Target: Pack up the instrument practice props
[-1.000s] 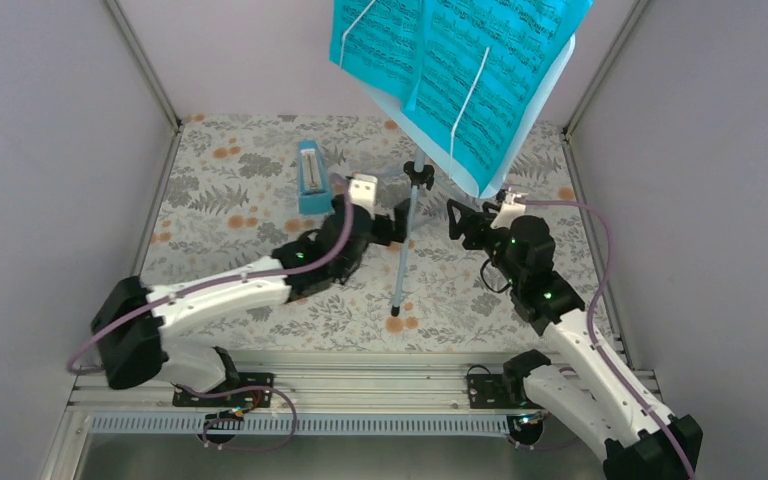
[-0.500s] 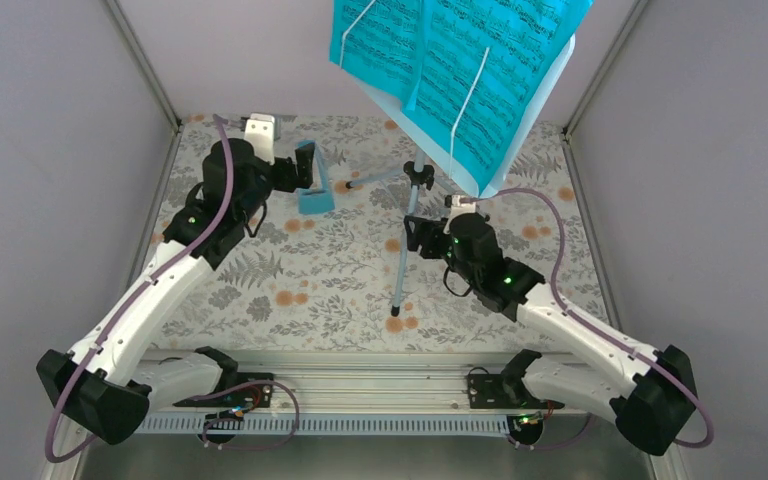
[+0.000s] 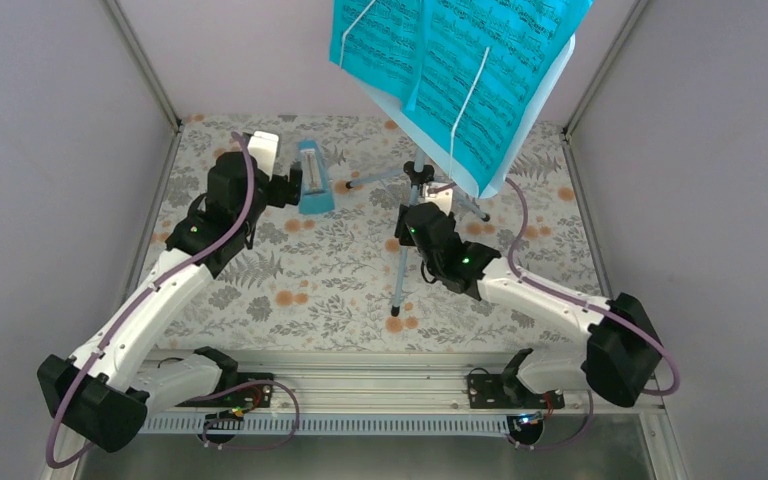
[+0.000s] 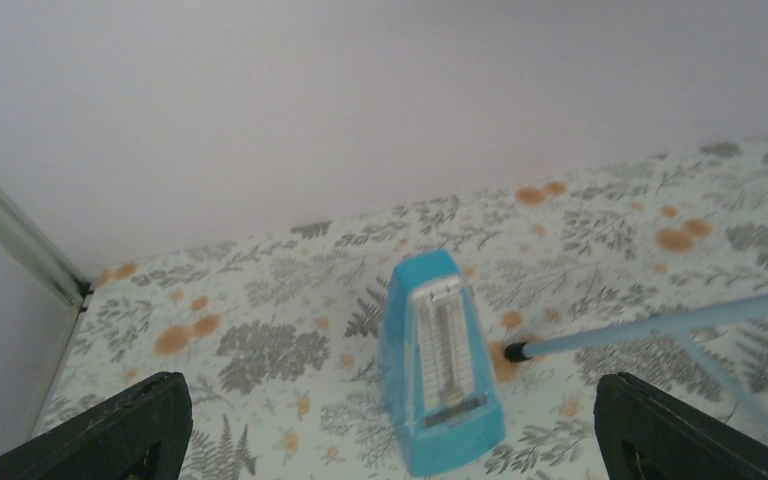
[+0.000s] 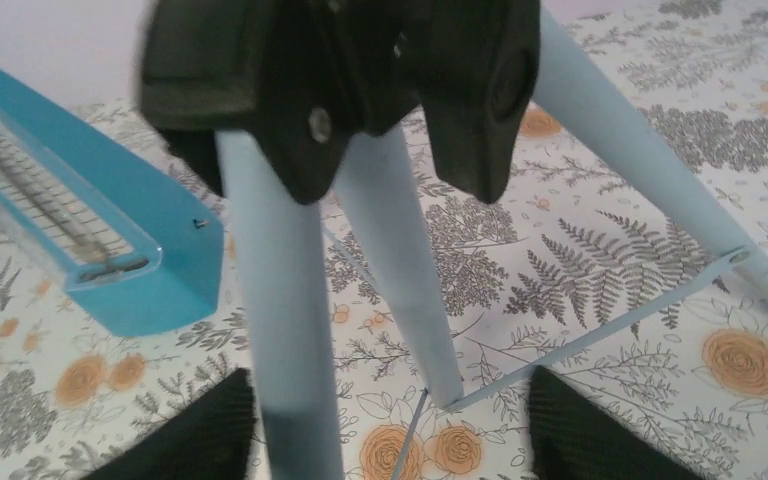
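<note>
The light blue music stand [image 3: 404, 255] stands at the back centre. Teal sheet-music pages [image 3: 450, 60] rest on its desk. The small blue metronome [image 3: 310, 178] stands upright left of it. My left gripper [image 3: 293, 183] is open and empty just left of the metronome. In the left wrist view the metronome [image 4: 440, 360] sits between the wide-apart fingers [image 4: 110, 430]. My right gripper [image 3: 407, 222] is open at the stand's pole. In the right wrist view its fingers [image 5: 600, 430] straddle the stand's legs [image 5: 400, 260] below the black hub [image 5: 360, 70], without touching them.
The floral mat [image 3: 290, 290] covers the floor between grey side walls. A stand leg with a black tip [image 4: 515, 350] reaches close to the metronome's right side. Thin braces [image 5: 600, 330] link the stand's legs. The metronome also shows in the right wrist view [image 5: 80, 220].
My left arm swung from the stand's pole to the back left and now faces the metronome. My right gripper moved left to the stand's pole.
</note>
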`<state>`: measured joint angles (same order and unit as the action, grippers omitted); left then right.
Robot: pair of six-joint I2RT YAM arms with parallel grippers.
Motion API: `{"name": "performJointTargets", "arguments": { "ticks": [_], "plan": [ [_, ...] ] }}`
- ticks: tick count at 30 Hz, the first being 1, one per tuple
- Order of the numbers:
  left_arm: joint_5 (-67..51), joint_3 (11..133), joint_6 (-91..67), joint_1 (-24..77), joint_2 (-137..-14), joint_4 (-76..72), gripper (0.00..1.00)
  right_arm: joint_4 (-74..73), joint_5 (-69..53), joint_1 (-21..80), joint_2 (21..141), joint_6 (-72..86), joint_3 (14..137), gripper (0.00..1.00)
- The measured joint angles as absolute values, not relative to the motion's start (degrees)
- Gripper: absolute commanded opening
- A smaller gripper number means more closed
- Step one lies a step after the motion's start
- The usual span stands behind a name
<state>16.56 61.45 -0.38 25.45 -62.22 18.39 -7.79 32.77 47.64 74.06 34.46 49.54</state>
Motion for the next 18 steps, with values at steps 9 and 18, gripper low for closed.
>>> {"name": "performJointTargets", "arguments": {
  "ticks": [9, 18],
  "plan": [
    [16.8, 56.51, 1.15, 25.45, -61.95, 15.4, 1.0, -4.99, 34.17, 47.55, 76.66, 31.57, 50.0, 0.04],
    [2.9, 54.28, 4.14, 25.45, -62.0, 12.23, 1.0, 0.64, 15.81, 38.35, 67.46, 18.83, 41.56, 0.04]
  ]
}}
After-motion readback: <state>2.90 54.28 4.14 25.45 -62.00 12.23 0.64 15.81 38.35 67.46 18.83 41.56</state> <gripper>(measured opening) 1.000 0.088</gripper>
